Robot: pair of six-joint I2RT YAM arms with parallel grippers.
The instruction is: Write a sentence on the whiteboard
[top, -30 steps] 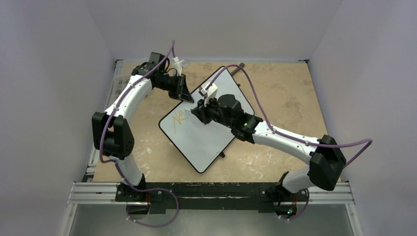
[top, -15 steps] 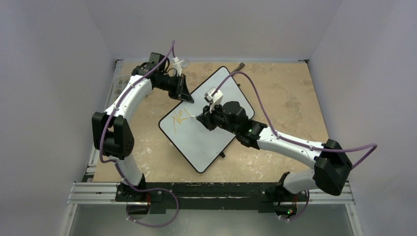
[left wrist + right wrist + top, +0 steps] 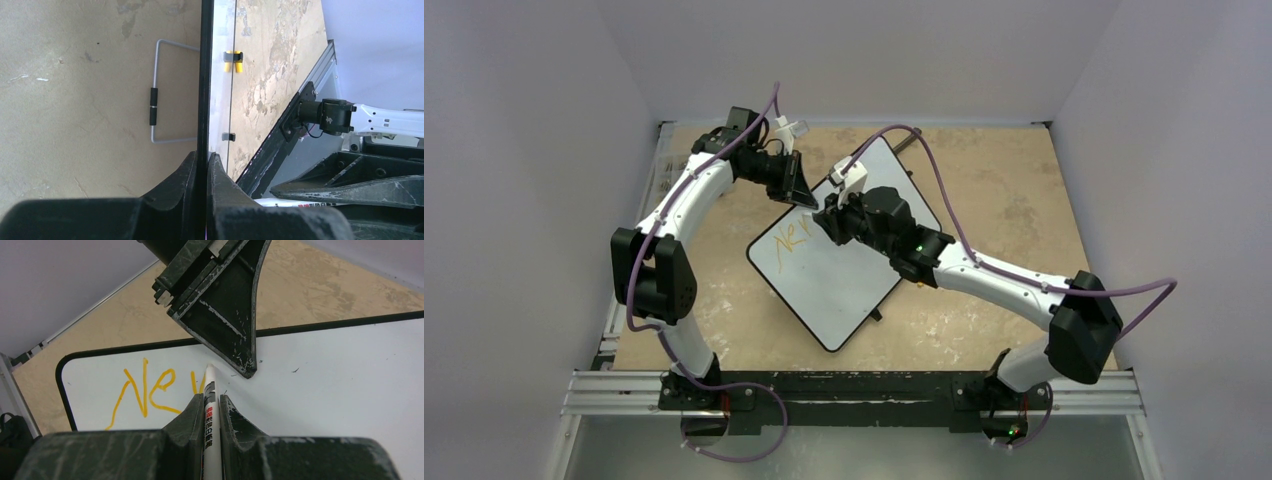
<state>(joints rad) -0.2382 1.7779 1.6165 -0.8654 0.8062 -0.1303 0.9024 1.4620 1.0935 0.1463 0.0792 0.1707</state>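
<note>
The whiteboard (image 3: 839, 285) is propped up at a slant, turned diagonally on the table. My left gripper (image 3: 807, 200) is shut on the black rim at its far-left edge (image 3: 204, 75), one finger on each side (image 3: 202, 156). My right gripper (image 3: 823, 223) is shut on a white marker pen (image 3: 209, 390), held tip-down on the board (image 3: 340, 370) just below the left fingers (image 3: 225, 315). The sentence (image 3: 150, 390) reads "Ne" in orange, plus the first two strokes of a third letter partly hidden by the pen. The same lettering (image 3: 791, 240) shows near the board's left corner.
A grey wire bracket (image 3: 160, 95) with a black sleeve sticks out behind the board. A yellow-and-black clip (image 3: 233, 60) sits at the board's near-right edge. The black rail (image 3: 854, 390) with both arm bases runs along the near edge.
The right gripper drew the pen toward the near side, then back up, adding two orange strokes after "Ne". The left gripper and the board have stayed still.
</note>
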